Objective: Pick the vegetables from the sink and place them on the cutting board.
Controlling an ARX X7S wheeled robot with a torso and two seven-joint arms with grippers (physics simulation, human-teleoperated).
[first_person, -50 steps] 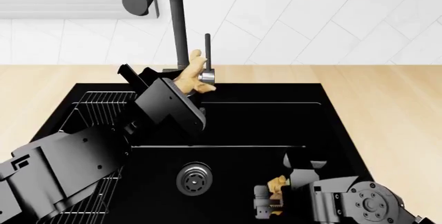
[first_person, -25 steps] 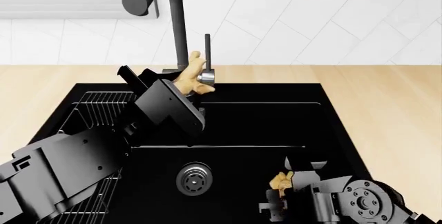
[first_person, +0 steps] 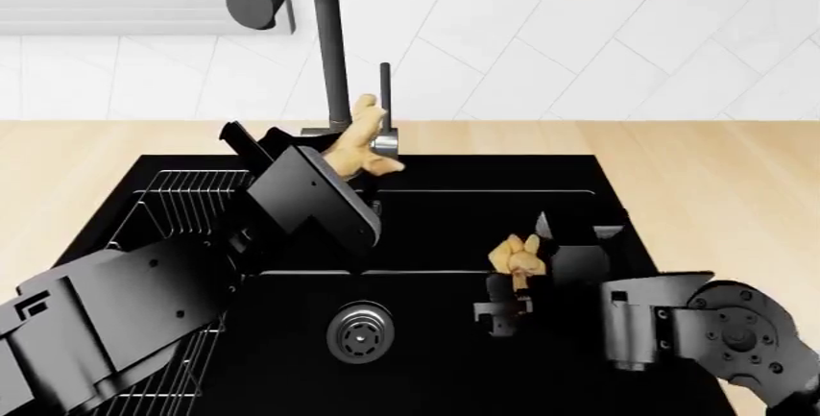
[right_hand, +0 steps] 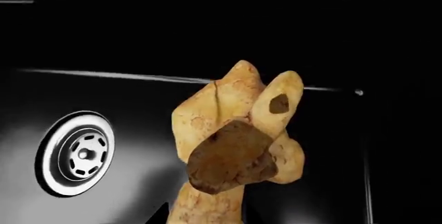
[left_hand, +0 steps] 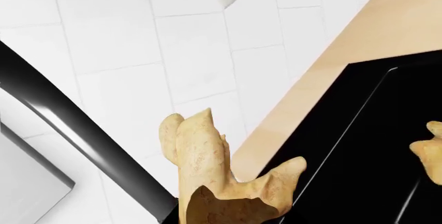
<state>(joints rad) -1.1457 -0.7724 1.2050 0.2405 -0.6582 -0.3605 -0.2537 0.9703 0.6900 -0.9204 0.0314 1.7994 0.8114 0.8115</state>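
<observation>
Two vegetables show, both pale knobbly roots. My left gripper [first_person: 338, 154] is shut on one root [first_person: 363, 135] [left_hand: 207, 172], held up beside the dark faucet [first_person: 323, 41] at the back rim of the black sink [first_person: 436, 229]. The right gripper [first_person: 521, 274] is shut on the other root [first_person: 519, 254] [right_hand: 235, 136], which hangs above the sink's right half, right of the steel drain [first_person: 360, 332] [right_hand: 77, 154]. That second root [left_hand: 431, 151] also shows at the edge of the left wrist view. The cutting board is out of view.
A wire rack [first_person: 180, 200] sits in the sink's left part, under my left arm. Light wooden countertop [first_person: 731, 205] surrounds the basin. The faucet's thin lever [first_person: 384, 99] stands just right of the left-hand root. White tiled wall [first_person: 539, 51] runs behind.
The right gripper has lifted its root from low near the sink's front edge up and back to mid-basin. The left arm and its root have barely moved.
</observation>
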